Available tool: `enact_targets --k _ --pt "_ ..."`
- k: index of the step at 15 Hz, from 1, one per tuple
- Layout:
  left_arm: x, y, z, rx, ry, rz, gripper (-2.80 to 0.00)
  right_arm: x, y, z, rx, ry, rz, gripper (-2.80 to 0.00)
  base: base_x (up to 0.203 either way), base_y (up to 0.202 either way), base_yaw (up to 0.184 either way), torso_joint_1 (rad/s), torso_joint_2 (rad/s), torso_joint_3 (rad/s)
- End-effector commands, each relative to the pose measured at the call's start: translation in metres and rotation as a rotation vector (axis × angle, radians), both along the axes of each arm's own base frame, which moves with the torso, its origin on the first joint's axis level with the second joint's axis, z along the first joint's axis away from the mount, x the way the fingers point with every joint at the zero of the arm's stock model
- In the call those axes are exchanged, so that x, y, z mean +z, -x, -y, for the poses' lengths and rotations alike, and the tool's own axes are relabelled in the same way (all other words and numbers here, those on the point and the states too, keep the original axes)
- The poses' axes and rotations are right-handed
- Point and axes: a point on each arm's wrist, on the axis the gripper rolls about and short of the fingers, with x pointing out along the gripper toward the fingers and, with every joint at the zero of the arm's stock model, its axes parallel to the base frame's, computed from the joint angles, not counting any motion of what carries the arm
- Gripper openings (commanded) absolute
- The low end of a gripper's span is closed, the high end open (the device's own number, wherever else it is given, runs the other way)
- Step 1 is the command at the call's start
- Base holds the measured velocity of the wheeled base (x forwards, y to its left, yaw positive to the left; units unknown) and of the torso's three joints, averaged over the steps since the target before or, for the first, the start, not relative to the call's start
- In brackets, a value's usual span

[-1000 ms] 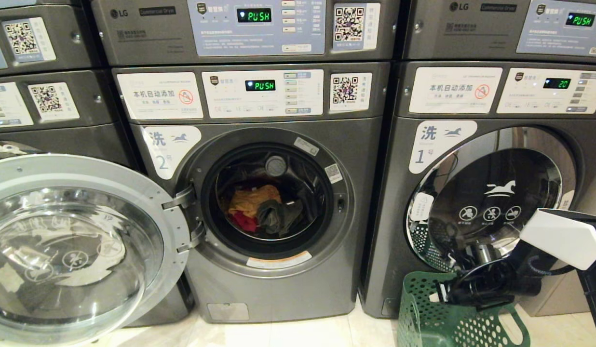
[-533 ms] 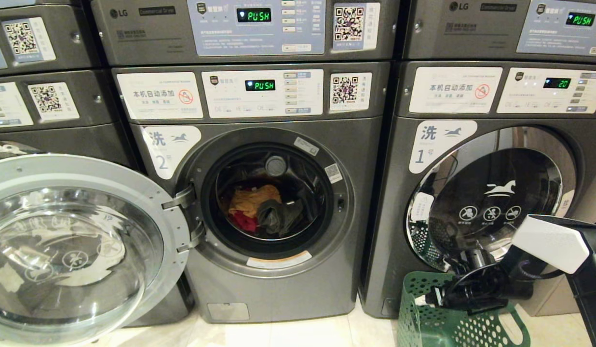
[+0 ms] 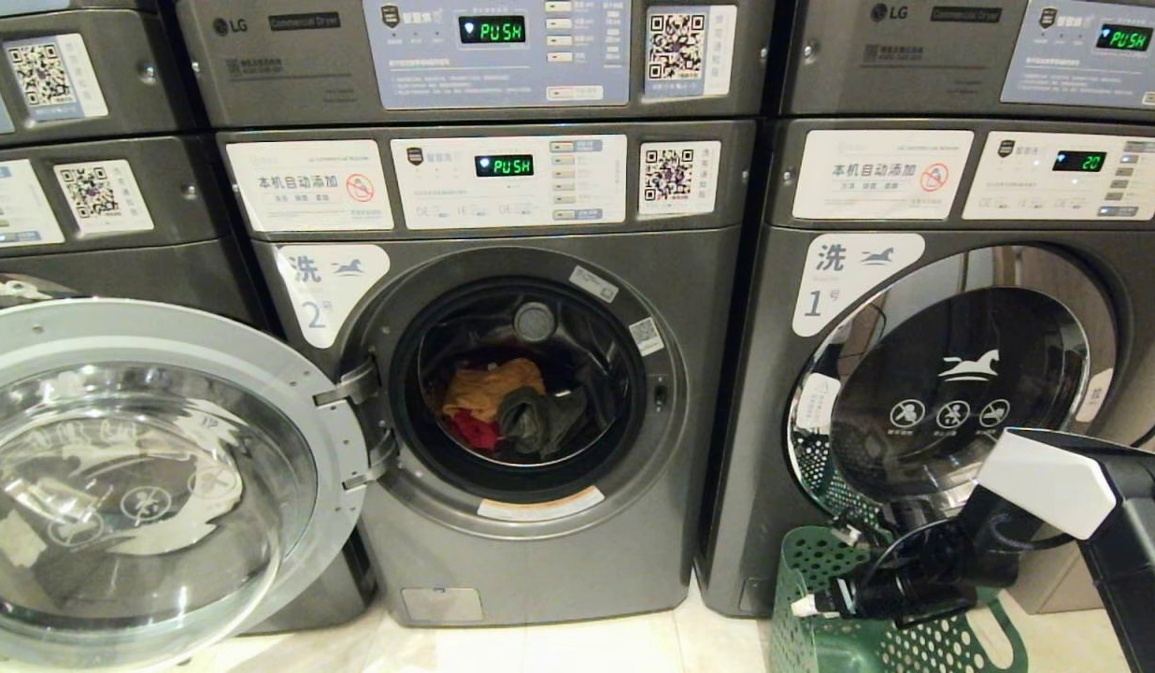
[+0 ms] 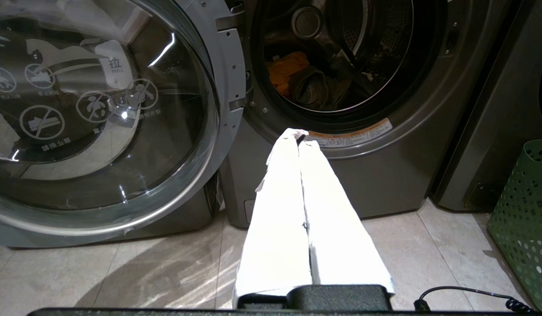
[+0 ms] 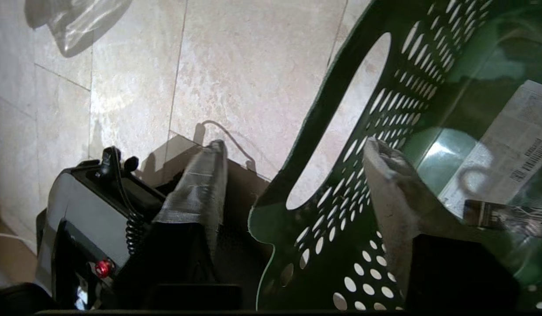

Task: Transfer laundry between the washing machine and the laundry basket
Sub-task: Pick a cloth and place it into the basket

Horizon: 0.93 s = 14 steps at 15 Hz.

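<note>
Head view: washer [image 3: 531, 393] open, door [image 3: 157, 477] swung wide to the left, so drum easy to reach; laundry [image 3: 512, 407] heaped inside, orange, red and dark pieces. Green basket [image 3: 876, 636] on the floor at lower right, right gripper [image 3: 820, 603] low at its rim. Left wrist view: left gripper [image 4: 297, 134] parked, fingers pressed together, holding nothing, aimed at the washer. Right wrist view: right fingers [image 5: 201, 188] spread wide astride the basket wall, empty, probably about to grip it; only a paper label [image 5: 508, 153] visible inside. Pale tiled floor [image 5: 253, 66]; laundromat with stacked machines.
</note>
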Motion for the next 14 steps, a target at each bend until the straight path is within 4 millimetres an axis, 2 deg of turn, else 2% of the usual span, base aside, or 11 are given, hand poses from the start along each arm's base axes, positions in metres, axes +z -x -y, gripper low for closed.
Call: enact_targets --k 1,6,14 --pt "0.0 0.0 0.0 0.0 0.0 -0.001 -2.8 -0.009 -0.001 0.0 0.009 -0.025 -0.008 -2.8 0.0 0.0 0.0 0.0 0.0 0.0" --pt "0.0 0.0 0.0 0.0 0.0 -0.001 -2.8 -0.017 -0.008 0.0 0.049 -0.143 0.026 -2.8 0.0 0.0 0.0 0.0 0.0 0.0" --pt "0.0 0.0 0.0 0.0 0.0 -0.001 -2.8 -0.01 -0.011 -0.001 0.155 -0.363 0.061 -2.8 0.0 0.0 0.0 0.0 0.0 0.0"
